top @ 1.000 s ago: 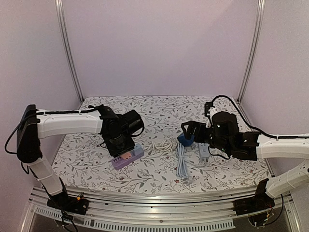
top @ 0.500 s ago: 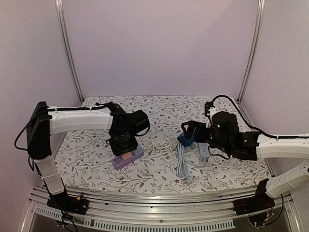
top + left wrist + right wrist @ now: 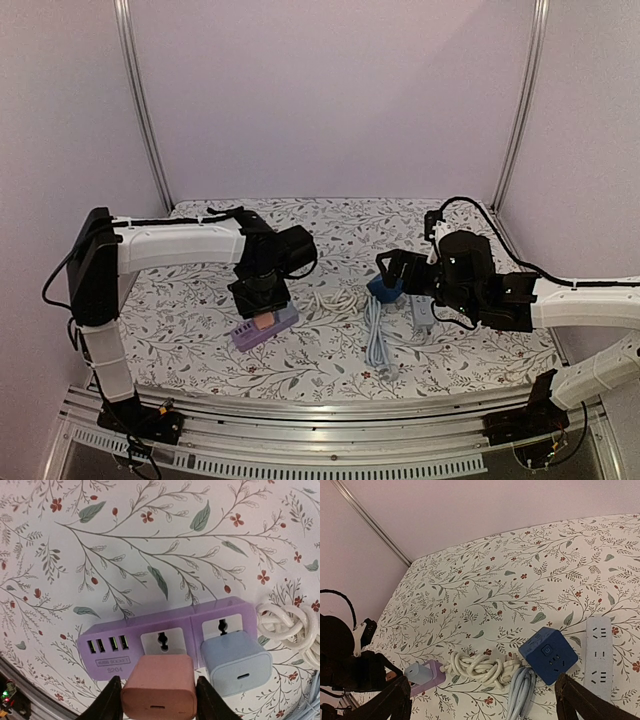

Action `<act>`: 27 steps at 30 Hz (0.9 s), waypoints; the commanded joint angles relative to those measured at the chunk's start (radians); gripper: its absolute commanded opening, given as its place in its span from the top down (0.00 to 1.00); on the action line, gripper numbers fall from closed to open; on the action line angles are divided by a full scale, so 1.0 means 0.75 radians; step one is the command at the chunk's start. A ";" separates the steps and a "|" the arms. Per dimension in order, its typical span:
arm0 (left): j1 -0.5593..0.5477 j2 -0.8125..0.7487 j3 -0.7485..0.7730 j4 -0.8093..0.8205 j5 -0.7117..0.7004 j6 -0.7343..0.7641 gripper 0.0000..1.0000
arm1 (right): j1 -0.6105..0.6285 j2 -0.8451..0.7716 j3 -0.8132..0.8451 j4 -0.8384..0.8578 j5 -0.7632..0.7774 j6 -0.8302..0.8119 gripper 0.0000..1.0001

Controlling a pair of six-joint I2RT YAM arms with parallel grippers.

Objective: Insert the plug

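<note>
L fingers [image 3: 107, 702] clamped on 1 pink charger plug [image 3: 159, 692], at the socket nearest the 4 USB ports [image 3: 107, 645] on 1 purple power strip [image 3: 115, 630]; seated or not, can't tell. 1 light-blue charger [image 3: 236, 662] in 2nd socket. R fingers [image 3: 385, 702] wide apart above table [image 3: 520, 570]; beyond: 1 blue cube socket [image 3: 548, 654], 1 white power strip [image 3: 599, 652].
</note>
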 commanded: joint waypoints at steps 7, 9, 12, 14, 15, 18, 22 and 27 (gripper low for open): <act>0.026 0.119 0.090 -0.075 -0.008 0.048 1.00 | -0.007 -0.022 -0.018 -0.008 0.004 -0.015 0.01; 0.025 0.129 0.080 -0.074 -0.007 0.043 1.00 | -0.006 -0.026 -0.018 -0.010 0.005 -0.015 0.01; 0.021 0.152 0.059 -0.072 0.007 0.047 1.00 | -0.007 -0.032 -0.022 -0.009 0.003 -0.014 0.01; 0.009 0.166 0.054 -0.067 0.016 0.058 1.00 | -0.007 -0.035 -0.022 -0.009 0.002 -0.015 0.01; 0.002 0.173 0.053 -0.068 0.015 0.059 1.00 | -0.007 -0.034 -0.022 -0.010 0.000 -0.015 0.01; -0.020 0.177 0.051 -0.070 0.015 0.054 1.00 | -0.007 -0.035 -0.022 -0.009 -0.005 -0.015 0.01; -0.043 0.174 0.063 -0.109 -0.002 0.038 1.00 | -0.006 -0.039 -0.022 -0.008 -0.007 -0.016 0.01; -0.080 0.174 0.080 -0.186 -0.079 -0.034 1.00 | -0.007 -0.041 -0.022 -0.008 -0.017 -0.013 0.01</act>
